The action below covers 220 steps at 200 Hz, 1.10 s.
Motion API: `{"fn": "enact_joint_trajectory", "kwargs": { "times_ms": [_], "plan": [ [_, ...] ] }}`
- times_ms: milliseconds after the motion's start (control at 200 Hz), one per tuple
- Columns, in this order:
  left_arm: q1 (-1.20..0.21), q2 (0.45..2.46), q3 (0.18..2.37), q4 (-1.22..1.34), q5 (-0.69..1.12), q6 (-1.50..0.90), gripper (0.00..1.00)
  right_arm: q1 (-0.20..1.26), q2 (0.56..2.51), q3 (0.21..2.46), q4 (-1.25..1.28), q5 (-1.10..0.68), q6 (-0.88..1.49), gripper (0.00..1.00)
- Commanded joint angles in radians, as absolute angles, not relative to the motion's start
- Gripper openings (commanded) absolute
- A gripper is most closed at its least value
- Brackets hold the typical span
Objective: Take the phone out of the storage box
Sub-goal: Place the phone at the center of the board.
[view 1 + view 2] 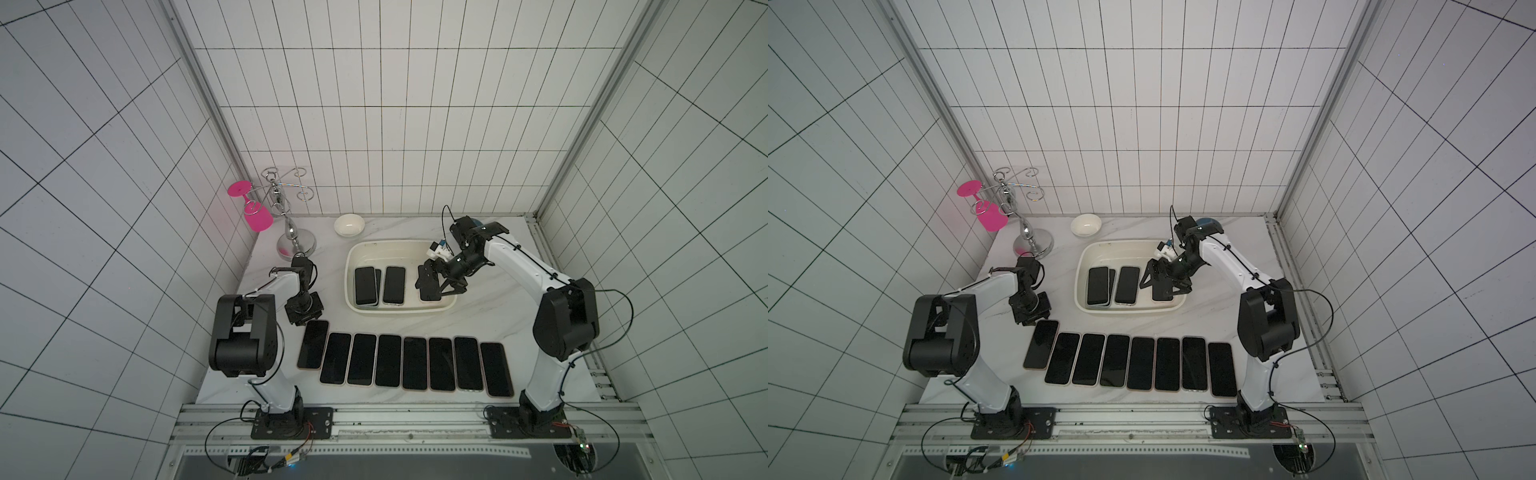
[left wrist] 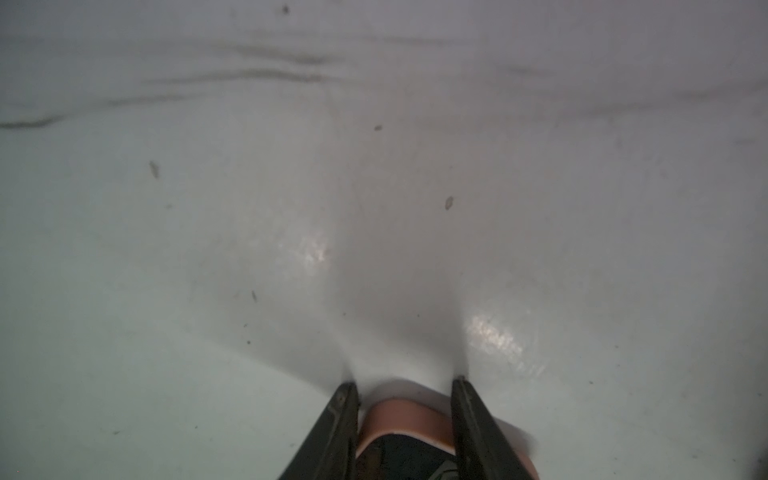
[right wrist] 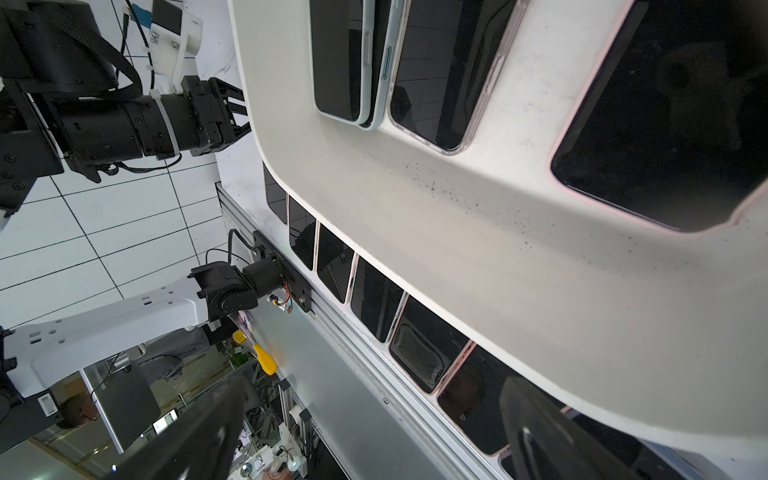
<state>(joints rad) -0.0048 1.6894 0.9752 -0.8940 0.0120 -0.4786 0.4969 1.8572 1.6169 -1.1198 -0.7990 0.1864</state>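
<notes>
A: Where does the storage box [image 1: 386, 251] sit?

B: We log it mid-table [image 1: 490, 316], behind the row of eight phones [image 1: 388, 360]. Four phones lie inside it, screens up. There is a stacked pair [image 1: 365, 286] at the left end, a single phone [image 1: 394, 284] beside it, and a right-end phone [image 3: 673, 116] with a pink edge.

A: Right pincer [image 1: 442, 293]?

B: We note it over the right end of the box, above that pink-edged phone. Its jaws are spread wide with nothing between them. It does not touch the phone.

A: Left pincer [image 1: 306, 319]?

B: It is down at the far end of the leftmost phone [image 1: 313, 344], which lies askew to the rest of the row. In the left wrist view its fingers [image 2: 340, 415] stand partway apart, with a pink-edged phone end showing between them. We cannot tell whether they pinch it.

A: Anything else?

B: A white bowl [image 1: 349, 224] stands behind the box. A metal rack [image 1: 296, 241] in the far left corner carries a hanging pink glass [image 1: 257, 218].
</notes>
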Motion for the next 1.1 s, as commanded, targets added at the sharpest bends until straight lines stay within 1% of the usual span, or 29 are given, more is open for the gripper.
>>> {"fn": "enact_joint_trajectory", "kwargs": {
  "times_ms": [0, 360, 465, 585, 780, 875, 965, 1019, 1094],
  "plan": [
    [-0.017, 1.681, 0.942, -1.013, 0.048, -0.503, 0.4, 0.493, 1.874, 1.595, -1.144, -0.795, 0.173, 0.99],
    [-0.016, 1.649, 0.946, -1.047, 0.027, -0.519, 0.4, 0.494, 1.879, 1.592, -1.15, -0.788, 0.17, 0.99],
    [0.009, 1.634, 0.973, -1.049, -0.003, -0.522, 0.48, 0.493, 1.878, 1.59, -1.152, -0.787, 0.167, 0.99],
    [0.02, 1.613, 1.048, -1.058, 0.003, -0.511, 0.52, 0.493, 1.881, 1.592, -1.155, -0.781, 0.166, 0.99],
    [-0.008, 1.671, 1.21, -1.093, 0.009, -0.508, 0.52, 0.49, 1.878, 1.622, -1.148, -0.742, 0.173, 0.99],
    [-0.071, 1.662, 1.298, -1.103, 0.016, -0.505, 0.52, 0.483, 1.881, 1.67, -1.148, -0.667, 0.193, 0.99],
    [-0.213, 1.646, 1.417, -1.111, -0.025, -0.465, 0.54, 0.47, 1.866, 1.701, -1.123, -0.577, 0.229, 0.99],
    [-0.302, 1.647, 1.509, -1.123, -0.076, -0.457, 0.56, 0.452, 1.847, 1.701, -1.094, -0.561, 0.257, 0.99],
    [-0.392, 1.668, 1.594, -1.087, -0.078, -0.442, 0.57, 0.419, 1.819, 1.696, -1.064, -0.554, 0.286, 0.99]
  ]
}}
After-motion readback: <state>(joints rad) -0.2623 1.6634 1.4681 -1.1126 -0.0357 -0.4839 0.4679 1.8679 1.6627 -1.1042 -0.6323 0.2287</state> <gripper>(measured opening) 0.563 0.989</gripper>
